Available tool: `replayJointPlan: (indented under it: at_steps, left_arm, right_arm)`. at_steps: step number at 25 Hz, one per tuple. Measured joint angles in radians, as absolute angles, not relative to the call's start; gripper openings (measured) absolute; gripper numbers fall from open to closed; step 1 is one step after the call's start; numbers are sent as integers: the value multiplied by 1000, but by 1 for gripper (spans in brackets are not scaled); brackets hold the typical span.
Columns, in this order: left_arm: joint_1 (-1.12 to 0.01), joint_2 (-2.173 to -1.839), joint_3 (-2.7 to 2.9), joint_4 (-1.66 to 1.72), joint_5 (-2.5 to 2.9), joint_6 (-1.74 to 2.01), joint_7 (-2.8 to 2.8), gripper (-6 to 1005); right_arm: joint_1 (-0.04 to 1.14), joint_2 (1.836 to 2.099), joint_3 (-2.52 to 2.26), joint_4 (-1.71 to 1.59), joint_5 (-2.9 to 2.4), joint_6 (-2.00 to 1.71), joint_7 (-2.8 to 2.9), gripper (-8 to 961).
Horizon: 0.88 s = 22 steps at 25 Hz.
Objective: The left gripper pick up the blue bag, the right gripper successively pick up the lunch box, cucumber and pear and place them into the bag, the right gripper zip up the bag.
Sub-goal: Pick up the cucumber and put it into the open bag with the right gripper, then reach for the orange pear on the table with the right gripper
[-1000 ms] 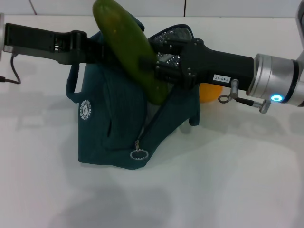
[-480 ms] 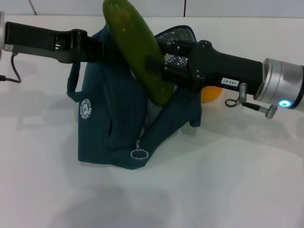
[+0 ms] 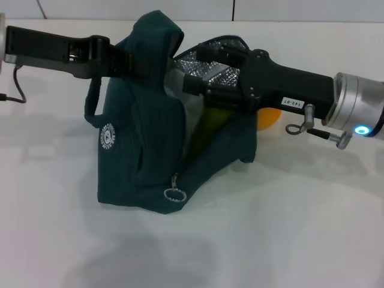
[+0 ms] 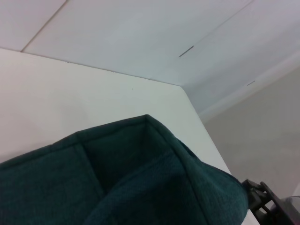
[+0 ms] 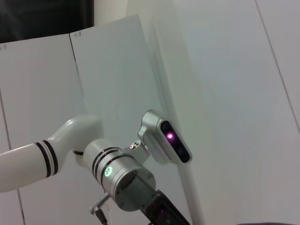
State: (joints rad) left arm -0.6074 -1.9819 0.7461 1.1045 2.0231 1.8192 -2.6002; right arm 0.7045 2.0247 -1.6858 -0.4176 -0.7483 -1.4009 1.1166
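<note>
Cucumber (image 3: 211, 123) sits inside blue bag (image 3: 144, 144), partly visible. Right gripper (image 3: 189, 84) at bag mouth, jaws apart, empty. Left gripper (image 3: 129, 63) clamps bag rim. I'd withdraw R straight, avoiding foil.

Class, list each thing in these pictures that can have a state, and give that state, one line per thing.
blue bag: unzipped, mouth held open, upright on the table.
left gripper: clamped on the bag's top edge.
right gripper: at the bag's mouth.
cucumber: inside the bag, partly showing.
pear: on the table to the right of the bag.
</note>
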Motion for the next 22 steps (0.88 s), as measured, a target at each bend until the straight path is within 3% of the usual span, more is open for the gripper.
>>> replayJointPlan:
  at_steps: [6,13,17,22]
  left_arm:
    - [-607,-1981,743,1106,2023,1819,-2602,49]
    - [-598,-1980,741,1106,2021,1819,-2603,50]
    - [-594,-1980,740,1106,2020,1819,-2603,50]
    - [-590,-1982,737,1106,2011,1819,-2603,50]
  right_arm:
    - [689,2022,-1669,-430,-747,-1406,1113,786]
    - [588,2010,-1534,-487,-754,-1425,1110,780]
    - [467,1973,-1412,-501,-757,-1406,1115,777]
    - [443,1951,-1399,-493,-778,-1330,1117,771]
